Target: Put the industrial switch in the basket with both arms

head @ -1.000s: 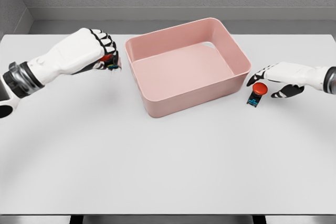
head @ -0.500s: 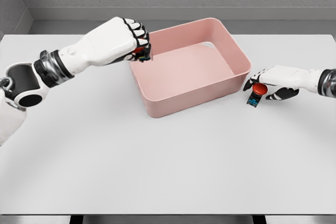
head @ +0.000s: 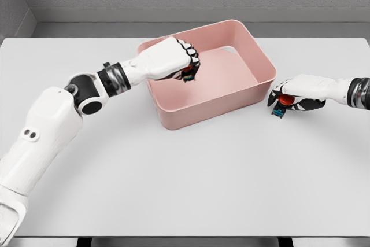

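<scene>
I am looking at a wide white table (head: 191,183) under grey walls (much free surface in front). My left hand (head: 173,59) is holding one red-buttoned industrial switch (head: 188,73) with curled fingers over the pink plastic basket (head: 254,93). My right hand (head: 298,92) is closing around a second red switch (head: 281,104) just beside the basket's right rim.

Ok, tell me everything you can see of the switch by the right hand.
The switch is small, with a round red button on top and a dark body below showing a blue-green patch near its base. It stands on the white table, just outside the pink basket, near its right corner. The right hand covers it from above, fingers curled round the button, but most of the red still shows. Whether it has left the table cannot be told.
</scene>
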### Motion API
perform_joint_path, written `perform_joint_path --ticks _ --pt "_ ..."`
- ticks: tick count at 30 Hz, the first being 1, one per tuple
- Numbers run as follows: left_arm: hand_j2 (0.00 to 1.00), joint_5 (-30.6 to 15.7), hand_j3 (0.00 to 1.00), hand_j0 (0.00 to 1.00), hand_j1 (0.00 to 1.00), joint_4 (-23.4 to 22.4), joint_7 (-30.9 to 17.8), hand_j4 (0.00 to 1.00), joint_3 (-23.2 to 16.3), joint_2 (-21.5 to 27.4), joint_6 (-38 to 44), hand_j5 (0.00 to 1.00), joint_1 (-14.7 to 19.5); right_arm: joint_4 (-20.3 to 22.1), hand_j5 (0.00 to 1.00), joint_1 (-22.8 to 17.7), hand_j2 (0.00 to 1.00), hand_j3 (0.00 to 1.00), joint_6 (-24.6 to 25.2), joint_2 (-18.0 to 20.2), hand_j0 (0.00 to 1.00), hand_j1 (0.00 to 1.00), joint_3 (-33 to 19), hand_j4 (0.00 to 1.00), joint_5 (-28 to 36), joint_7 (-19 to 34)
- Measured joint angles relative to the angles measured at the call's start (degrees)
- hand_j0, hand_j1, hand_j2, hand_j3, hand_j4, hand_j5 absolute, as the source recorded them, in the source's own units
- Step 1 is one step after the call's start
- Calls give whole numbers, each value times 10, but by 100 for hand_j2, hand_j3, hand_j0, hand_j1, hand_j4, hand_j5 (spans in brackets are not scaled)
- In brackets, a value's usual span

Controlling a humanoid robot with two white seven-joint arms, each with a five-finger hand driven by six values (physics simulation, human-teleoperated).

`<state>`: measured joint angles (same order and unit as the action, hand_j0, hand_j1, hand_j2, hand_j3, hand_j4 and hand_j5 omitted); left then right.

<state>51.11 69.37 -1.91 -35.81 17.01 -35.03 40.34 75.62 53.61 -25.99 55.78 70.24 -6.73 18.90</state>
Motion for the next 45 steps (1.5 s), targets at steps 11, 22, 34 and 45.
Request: perform_joint_path --ticks 11,22,34,45 --pt "80 4 80 80 80 -59 0 80 -10 -20 0 80 19 -6 51 4 51 51 -8 6 51 51 -10 51 0 3" --pt "83 -1 83 83 83 -58 2 83 -9 -17 0 83 23 -7 51 17 51 51 -36 20 51 51 -27 51 -1 4" --pt "100 -200 100 100 100 198 7 100 -8 277 0 100 -68 -6 49 47 49 49 -46 25 49 49 -37 49 3 16" --pt "100 -229 100 100 100 241 3 100 -8 385 0 100 -80 -5 48 57 48 48 -48 29 48 48 -71 48 4 40"
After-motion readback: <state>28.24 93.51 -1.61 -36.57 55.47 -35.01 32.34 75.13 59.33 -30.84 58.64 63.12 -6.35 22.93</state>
